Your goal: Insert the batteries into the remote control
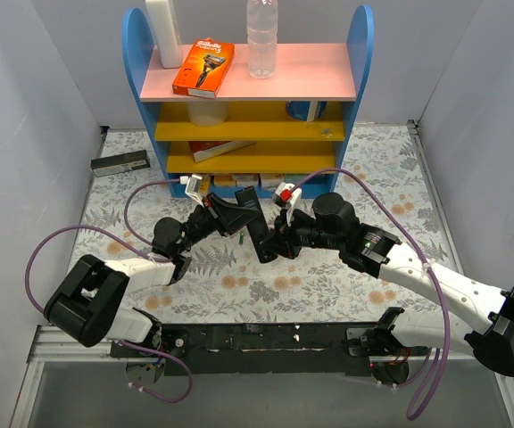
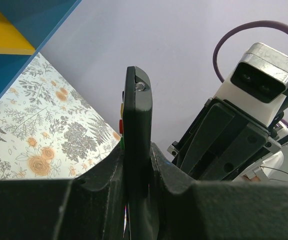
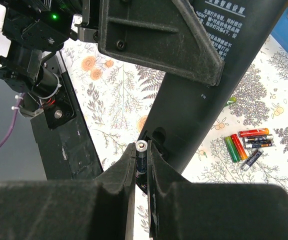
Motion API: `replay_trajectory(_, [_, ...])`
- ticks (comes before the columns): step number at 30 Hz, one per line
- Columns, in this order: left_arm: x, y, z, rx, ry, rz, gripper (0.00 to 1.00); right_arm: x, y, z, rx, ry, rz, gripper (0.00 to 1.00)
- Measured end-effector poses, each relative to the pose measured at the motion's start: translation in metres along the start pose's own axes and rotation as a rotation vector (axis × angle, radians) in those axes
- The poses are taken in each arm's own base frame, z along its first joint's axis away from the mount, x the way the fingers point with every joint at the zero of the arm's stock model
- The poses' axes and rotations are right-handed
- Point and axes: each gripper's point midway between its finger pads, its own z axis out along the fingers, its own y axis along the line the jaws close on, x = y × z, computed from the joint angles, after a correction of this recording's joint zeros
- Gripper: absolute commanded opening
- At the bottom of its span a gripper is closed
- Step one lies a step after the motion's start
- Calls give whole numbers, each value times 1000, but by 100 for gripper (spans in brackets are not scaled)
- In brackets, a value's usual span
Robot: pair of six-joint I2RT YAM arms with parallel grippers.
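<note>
The slim black remote control (image 1: pixel 255 225) is held off the table, its back towards the right wrist camera (image 3: pixel 199 110). My left gripper (image 1: pixel 236 214) is shut on its upper part; in the left wrist view the remote's edge (image 2: pixel 136 125) stands between the fingers. My right gripper (image 1: pixel 272 245) is shut on a dark blue battery (image 3: pixel 142 159), its tip at the remote's open compartment at the lower end. Several loose batteries (image 3: pixel 246 142), red, green and dark, lie on the floral cloth. A thin green one (image 3: pixel 231 101) peeks out beside the remote.
A blue shelf unit (image 1: pixel 248 98) with pink and yellow boards stands at the back, with an orange box (image 1: pixel 203 67) and a clear bottle (image 1: pixel 261 36) on top. A dark flat box with a pale label (image 1: pixel 120 163) lies at far left. A black base rail (image 1: pixel 257 339) runs along the front.
</note>
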Motion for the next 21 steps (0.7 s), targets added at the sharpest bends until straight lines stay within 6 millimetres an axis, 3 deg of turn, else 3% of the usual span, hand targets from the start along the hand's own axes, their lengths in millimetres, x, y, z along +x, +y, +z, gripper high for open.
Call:
replay_trajectory(5, [0, -1, 1, 7, 5, 11, 0, 3, -1, 1, 4, 13, 6, 2])
replay_trajectory(13, [2, 2, 0, -1, 18, 15, 0, 6, -4, 4, 16, 23, 9, 21])
replay_trajectory(21, [1, 2, 0, 0, 16, 13, 0, 9, -5, 5, 20, 31, 16, 29])
